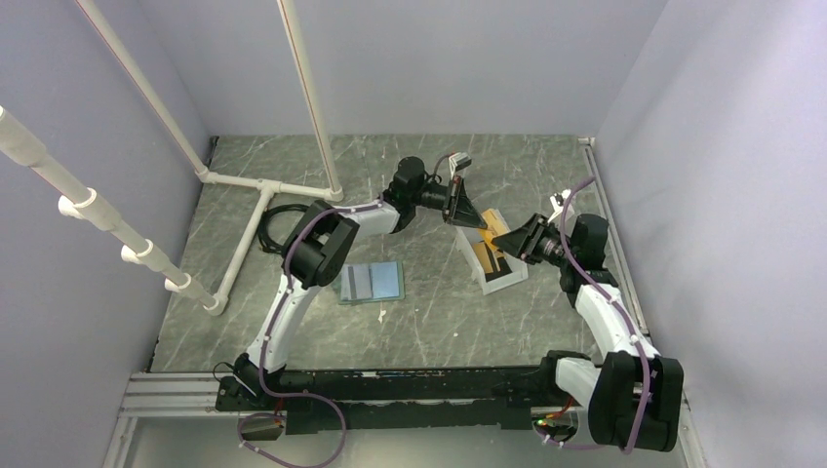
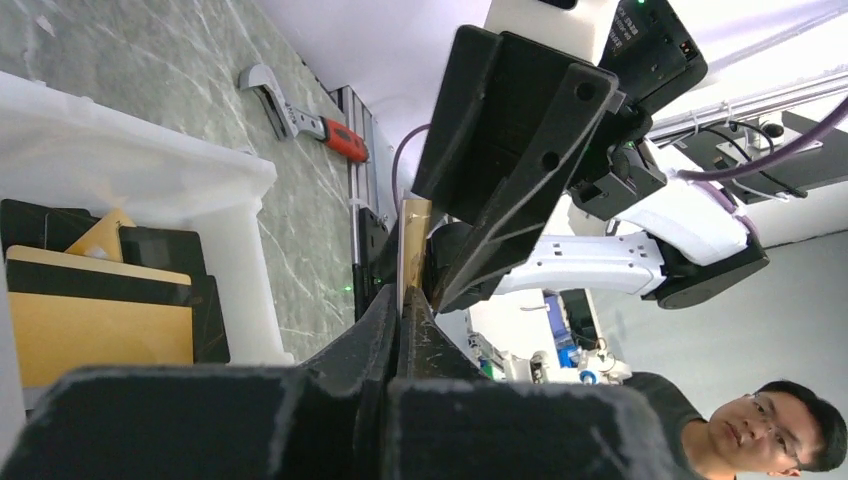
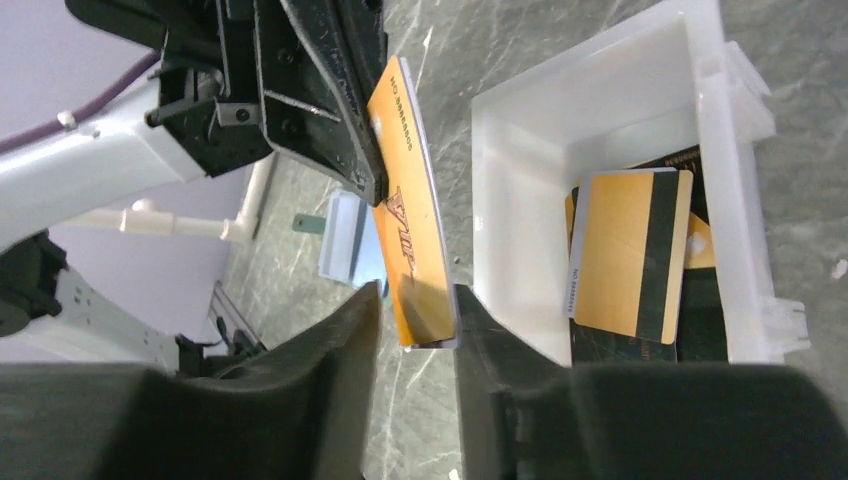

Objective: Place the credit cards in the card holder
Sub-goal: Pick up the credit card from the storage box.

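Note:
An orange-yellow credit card (image 3: 404,210) hangs in the air between my two grippers, above the white bin. My left gripper (image 2: 403,300) is shut on its upper end; in the left wrist view the card (image 2: 412,245) shows edge-on between the closed jaws. My right gripper (image 3: 418,312) is open, its fingers (image 3: 330,345) standing either side of the card's lower end with a gap on the left. The card holder (image 1: 372,282) lies open on the table, light blue side up, to the left of both grippers (image 1: 492,229).
The white open-fronted bin (image 1: 485,278) stands under the grippers and holds more cards, a gold one with a black stripe (image 3: 628,250) on top of dark ones. White pipe framing (image 1: 255,185) lies at the back left. A red-handled tool (image 2: 310,115) rests by the right rail.

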`<state>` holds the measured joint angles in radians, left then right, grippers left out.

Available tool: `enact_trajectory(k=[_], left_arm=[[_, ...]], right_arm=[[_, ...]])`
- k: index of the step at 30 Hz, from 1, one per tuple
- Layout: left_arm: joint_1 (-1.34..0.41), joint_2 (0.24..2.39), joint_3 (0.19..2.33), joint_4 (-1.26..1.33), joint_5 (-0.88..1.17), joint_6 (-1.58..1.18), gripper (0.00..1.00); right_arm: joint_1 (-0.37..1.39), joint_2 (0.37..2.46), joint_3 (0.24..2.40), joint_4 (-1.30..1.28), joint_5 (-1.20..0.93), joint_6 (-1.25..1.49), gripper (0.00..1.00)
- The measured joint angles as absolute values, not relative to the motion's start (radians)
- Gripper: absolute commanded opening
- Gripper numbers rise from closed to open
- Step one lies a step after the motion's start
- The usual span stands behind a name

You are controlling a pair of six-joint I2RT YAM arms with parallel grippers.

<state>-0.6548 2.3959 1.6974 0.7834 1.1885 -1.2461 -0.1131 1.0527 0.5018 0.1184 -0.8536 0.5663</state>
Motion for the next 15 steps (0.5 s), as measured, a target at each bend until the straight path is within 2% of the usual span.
enact_trajectory(k=[3, 7, 15], left_arm=[[-0.656, 2.404, 1.699, 0.828, 1.180, -1.312, 0.00], [-0.651, 2.407, 1.699, 0.883, 1.165, -1.391, 0.00], [-0.635, 2.424, 1.697, 1.007, 1.152, -1.517, 0.00]], right_arm=[[-0.130, 1.034, 0.493, 0.096, -0.831, 0.566, 0.49], [-0.193, 0.994, 0.476, 0.108, -0.844, 0.587, 0.48], [-0.303, 1.075, 0.400, 0.221, -0.950, 0.678, 0.47]])
